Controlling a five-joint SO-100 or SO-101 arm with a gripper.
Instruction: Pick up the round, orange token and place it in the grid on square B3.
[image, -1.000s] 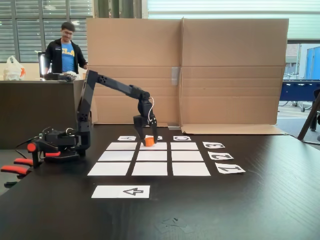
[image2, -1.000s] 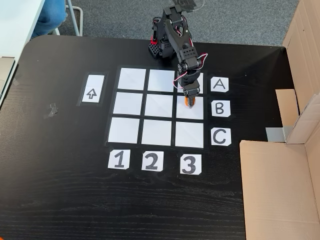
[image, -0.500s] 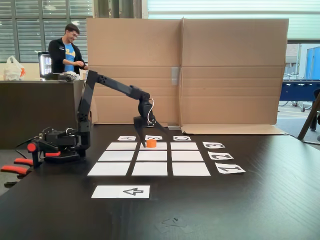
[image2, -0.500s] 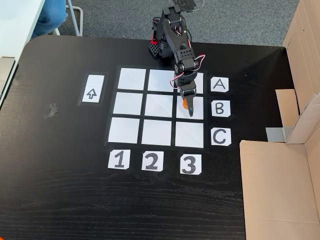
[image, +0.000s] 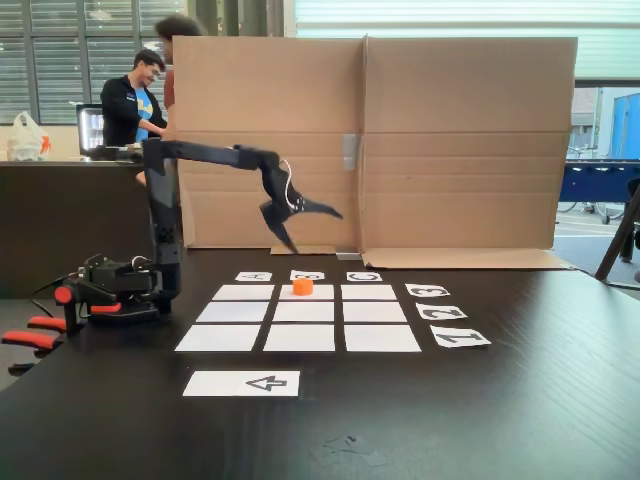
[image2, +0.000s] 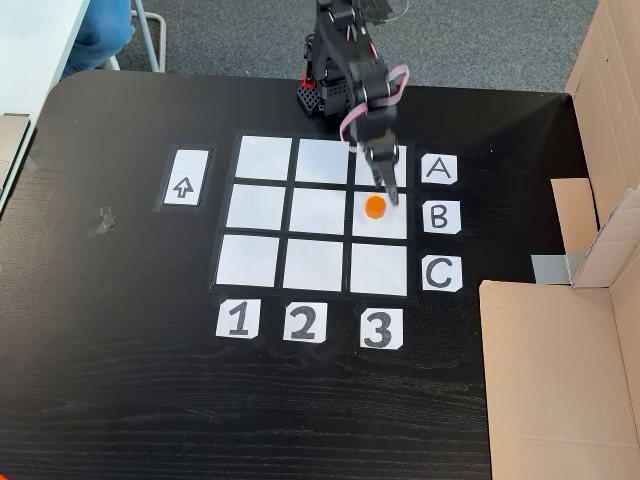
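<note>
Two large cardboard panels (image: 370, 140) stand along the far edge of the black counter (image: 520, 400), and a further piece of cardboard (image2: 555, 380) lies at the right in a fixed view from above. Behind the panels a person (image: 133, 105) stands at a dark desk. On the counter, the black arm (image: 200, 155) rises from its base at the left and reaches out level, well above the surface. Below it lies the grid (image2: 314, 214), nine white rectangles bordered by letter cards A, B, C (image2: 440, 216) and number cards 1, 2, 3 (image2: 302, 322), with a long arrow card (image2: 184, 178) beside it. Square B3 (image2: 380, 212) is the middle cell of the column next to the letter cards (the row level with B). The gripper (image: 305, 228) hangs in the air with its jaws spread wide and nothing between them; from above, the gripper (image2: 387, 180) overlaps the top of that square. The token (image2: 374, 206) sits upright on square B3, and from the front the token (image: 302, 286) shows in the far middle cell, apart from the gripper.
</note>
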